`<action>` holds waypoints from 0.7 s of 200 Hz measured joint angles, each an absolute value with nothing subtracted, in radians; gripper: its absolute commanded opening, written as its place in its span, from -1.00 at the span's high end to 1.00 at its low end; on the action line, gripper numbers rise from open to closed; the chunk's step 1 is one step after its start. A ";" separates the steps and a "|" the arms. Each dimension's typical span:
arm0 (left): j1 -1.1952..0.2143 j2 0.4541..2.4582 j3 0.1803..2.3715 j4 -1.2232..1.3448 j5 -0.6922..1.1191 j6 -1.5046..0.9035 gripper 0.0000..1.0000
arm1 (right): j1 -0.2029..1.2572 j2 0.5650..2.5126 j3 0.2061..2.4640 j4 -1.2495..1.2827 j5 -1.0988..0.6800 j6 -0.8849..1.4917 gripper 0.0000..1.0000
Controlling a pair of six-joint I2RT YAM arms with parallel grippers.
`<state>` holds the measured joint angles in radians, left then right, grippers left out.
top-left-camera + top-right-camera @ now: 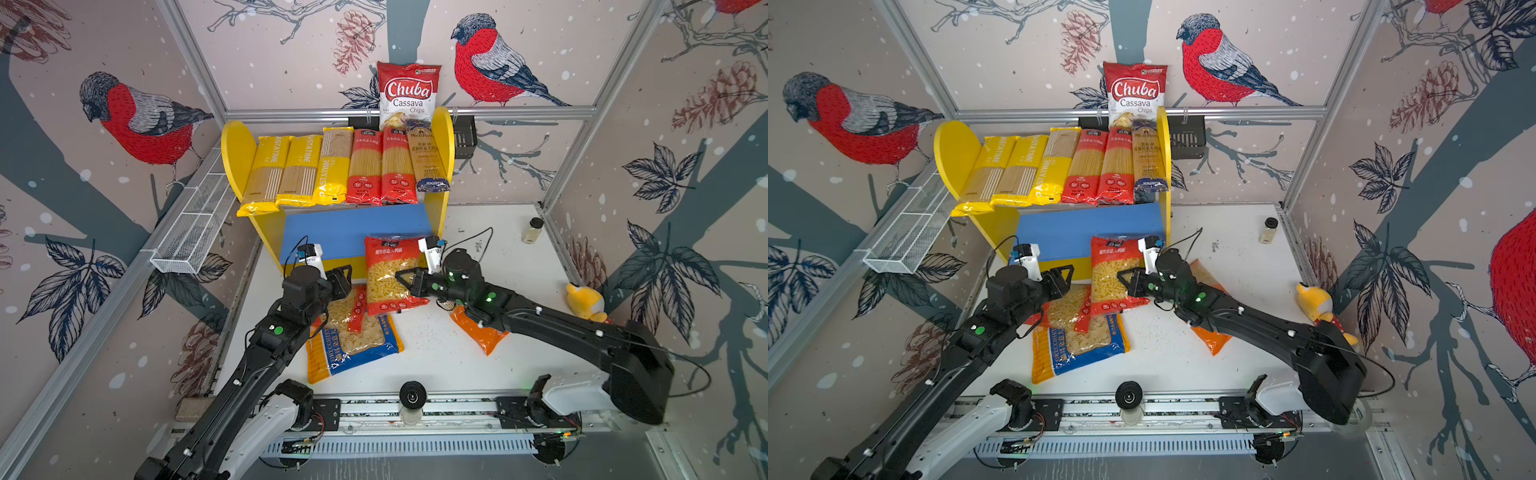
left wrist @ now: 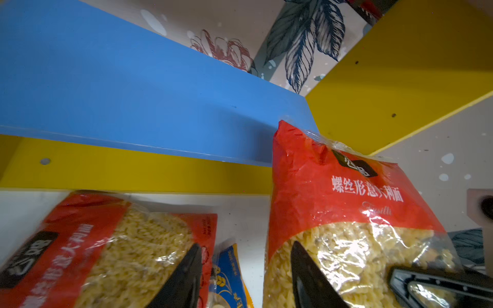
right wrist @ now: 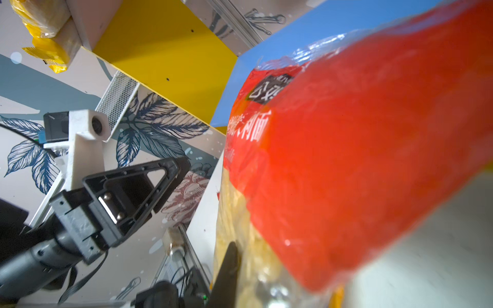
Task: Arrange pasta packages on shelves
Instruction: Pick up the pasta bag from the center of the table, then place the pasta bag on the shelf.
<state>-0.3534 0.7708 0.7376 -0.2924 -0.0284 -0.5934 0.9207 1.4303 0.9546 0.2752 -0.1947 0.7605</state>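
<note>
Holds the red fusilli bag (image 1: 390,276) almost upright in front of the shelves (image 1: 442,141), long axis running top to bottom, logo end up and nearest the blue lower board (image 1: 353,226), bottom end down by the table (image 1: 457,365). Turns its printed face to both top views. Impossible to tell whether the bottom edge touches down.

Reaches in from the right with the right gripper (image 1: 409,280), arm stretched low over an orange bag (image 1: 482,334), fingers pointing toward the left arm. Clamps those jaws nearly together on the bag's right edge, about mid-height, over the clear pasta window.

Meets it from the other side with the left gripper (image 1: 343,280), forearm sloping upward, fingers aimed at the bag's left edge. Shows these jaws about half apart, gripping nothing; in the left wrist view one fingertip (image 2: 301,261) overlaps the bag's left edge, contact impossible to judge. Hangs above a second red bag (image 2: 106,253) lying flat, partly on a blue-yellow bag (image 1: 353,351).
</note>
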 measured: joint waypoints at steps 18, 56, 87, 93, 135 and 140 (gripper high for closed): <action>-0.292 0.743 0.739 -0.324 -0.030 -0.583 -0.18 | 0.925 1.509 1.016 0.324 -0.186 0.772 1.00; -0.127 0.685 0.684 -0.303 0.001 -0.590 -0.35 | 0.915 1.686 1.181 0.398 -0.164 0.805 1.00; -0.076 0.647 0.596 -0.199 0.076 -0.665 -0.68 | 0.915 1.832 1.296 0.434 -0.161 0.870 0.98; -0.073 0.639 0.574 -0.169 0.084 -0.683 -0.73 | 0.915 1.856 1.318 0.432 -0.160 0.875 0.97; 0.001 0.630 0.426 -0.004 0.185 -0.815 -0.86 | 0.902 1.982 1.441 0.417 -0.162 0.953 0.79; 0.019 0.640 0.411 0.020 0.201 -0.829 -0.85 | 0.899 1.993 1.447 0.417 -0.170 0.975 0.77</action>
<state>0.0189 0.6403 0.4107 0.0200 0.2008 -0.8288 0.8986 1.9926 1.4471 0.4171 -0.1703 0.9749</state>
